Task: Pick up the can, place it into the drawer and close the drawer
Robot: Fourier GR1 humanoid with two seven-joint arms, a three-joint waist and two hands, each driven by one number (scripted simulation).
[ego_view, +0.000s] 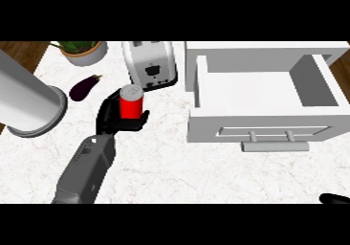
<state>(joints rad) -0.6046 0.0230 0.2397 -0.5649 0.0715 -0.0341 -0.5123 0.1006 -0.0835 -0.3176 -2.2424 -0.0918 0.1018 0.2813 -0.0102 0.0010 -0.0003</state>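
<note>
The drawer (206, 127) is the biggest of my task's things. It is a white box standing open at about 2 o'clock from the middle of the view. Its pale floor is bare, its front panel faces me, and a grey bar handle (275, 146) sits below that panel.

The can (131, 103) is slim, with a bright red body and a dull silver top, and it stands roughly upright. It is at about 10 o'clock from the middle, well apart from the drawer and off to the drawer's 9 o'clock. My left hand (111, 119) is curled round its lower half, thumb on one side and fingers on the other.

My grip hides the base of the can, so I cannot tell whether it rests on the counter (206, 177) or is lifted. Of my right hand (336, 198) only a black sliver shows at 4 o'clock, cut by the edge, and I cannot tell whether it is open or closed.

A wide grey cylinder (22, 95) fills the 9 o'clock side and is cut off at the edge. A white toaster (151, 62) stands at the can's 12 o'clock, just beyond it and between the can and the drawer's far corner. A potted plant (82, 50) sits at 11 o'clock. A dark purple eggplant (84, 87) lies at the can's 10 o'clock, near my hand.
</note>
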